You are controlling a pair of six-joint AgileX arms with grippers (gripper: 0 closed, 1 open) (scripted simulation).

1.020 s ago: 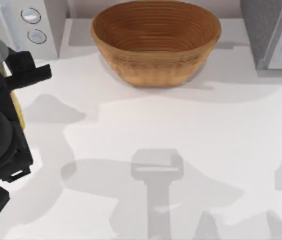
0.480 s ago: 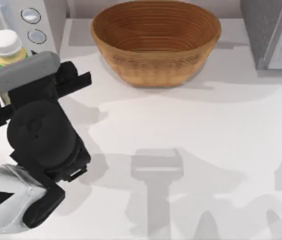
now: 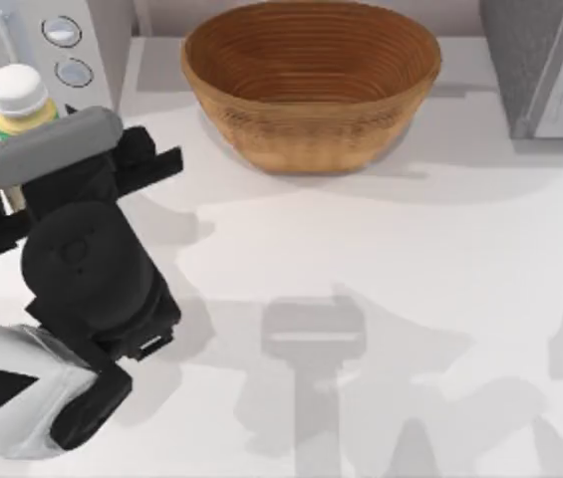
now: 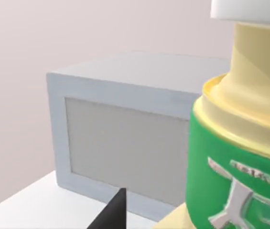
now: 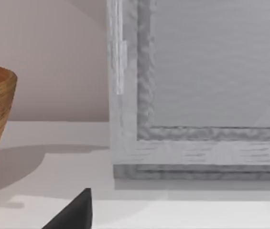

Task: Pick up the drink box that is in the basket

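The drink box [image 3: 19,98] is a pale-yellow container with a green label band and a white cap. It stands upright at the table's far left, well away from the basket [image 3: 311,85]. My left gripper [image 3: 24,134] is shut on the drink box, and its arm covers the lower body. In the left wrist view the drink box [image 4: 240,157] looms close beside one black fingertip [image 4: 113,212]. The brown wicker basket at the back centre holds nothing. My right gripper [image 5: 72,214] is parked near the grey appliance at the right.
A white appliance with two round dials [image 3: 67,50] stands at the back left, just behind the drink box. A grey box-shaped appliance [image 3: 545,65] fills the back right corner. Open white tabletop [image 3: 361,259] stretches in front of the basket.
My left arm swung in from the left edge toward the middle and the drink box came into sight upright. In the last half second both shifted only slightly.
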